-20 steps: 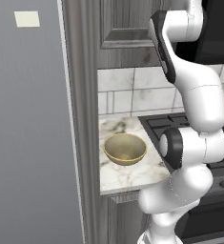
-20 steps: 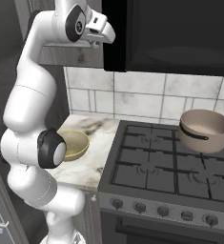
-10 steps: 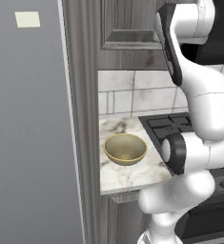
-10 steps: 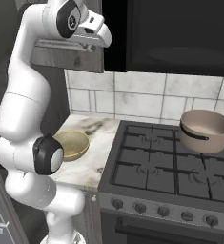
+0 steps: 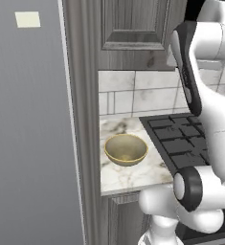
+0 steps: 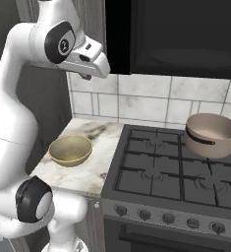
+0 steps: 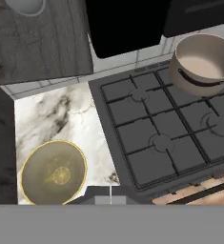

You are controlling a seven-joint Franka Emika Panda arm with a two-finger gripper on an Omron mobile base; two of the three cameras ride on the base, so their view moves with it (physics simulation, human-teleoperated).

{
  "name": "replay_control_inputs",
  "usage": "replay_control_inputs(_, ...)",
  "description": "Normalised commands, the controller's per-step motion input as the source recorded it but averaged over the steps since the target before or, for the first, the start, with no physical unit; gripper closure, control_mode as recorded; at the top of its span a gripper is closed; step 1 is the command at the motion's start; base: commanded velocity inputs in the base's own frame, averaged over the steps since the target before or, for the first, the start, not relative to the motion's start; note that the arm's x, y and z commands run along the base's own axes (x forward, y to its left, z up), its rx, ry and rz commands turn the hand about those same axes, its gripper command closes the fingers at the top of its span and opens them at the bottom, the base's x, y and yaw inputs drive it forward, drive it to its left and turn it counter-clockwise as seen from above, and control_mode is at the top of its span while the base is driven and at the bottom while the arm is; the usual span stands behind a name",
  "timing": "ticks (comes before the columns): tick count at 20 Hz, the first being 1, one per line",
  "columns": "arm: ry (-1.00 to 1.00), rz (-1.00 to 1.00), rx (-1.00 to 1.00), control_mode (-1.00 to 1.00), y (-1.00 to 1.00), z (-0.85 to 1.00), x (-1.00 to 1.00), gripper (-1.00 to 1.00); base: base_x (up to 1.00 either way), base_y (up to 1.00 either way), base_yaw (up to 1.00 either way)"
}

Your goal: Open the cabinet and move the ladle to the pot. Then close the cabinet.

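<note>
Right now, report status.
End effector shut, empty, near the cabinet. Cabinet door closed, ladle unseen. Pot on the stove's rear burner; bowl on the counter.

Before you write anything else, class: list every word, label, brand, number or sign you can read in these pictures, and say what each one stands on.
None can be read.
The pale rectangular label high on the tall grey panel shows no lettering.
The stove knobs carry no markings that can be made out.
The pot, the bowl and the cabinet door bear no writing.
</note>
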Motion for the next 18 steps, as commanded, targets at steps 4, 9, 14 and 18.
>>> replay_control_inputs(4, 0.01, 0.00, 0.01, -1.00, -0.01, -0.46, -0.96, 1.00, 0.00, 0.00, 0.00)
replay_control_inputs(9, 0.00, 0.00, 0.03, -1.00, -0.23, -0.03, -0.48, 1.00, 0.00, 0.00, 0.00)
replay_control_inputs(14, 0.00, 0.00, 0.05, -1.00, -0.33, 0.00, 0.02, 1.00, 0.00, 0.00, 0.00)
replay_control_inputs(18, 0.00, 0.00, 0.14, -1.00, -0.28, -0.02, 0.24, 1.00, 0.00, 0.00, 0.00)
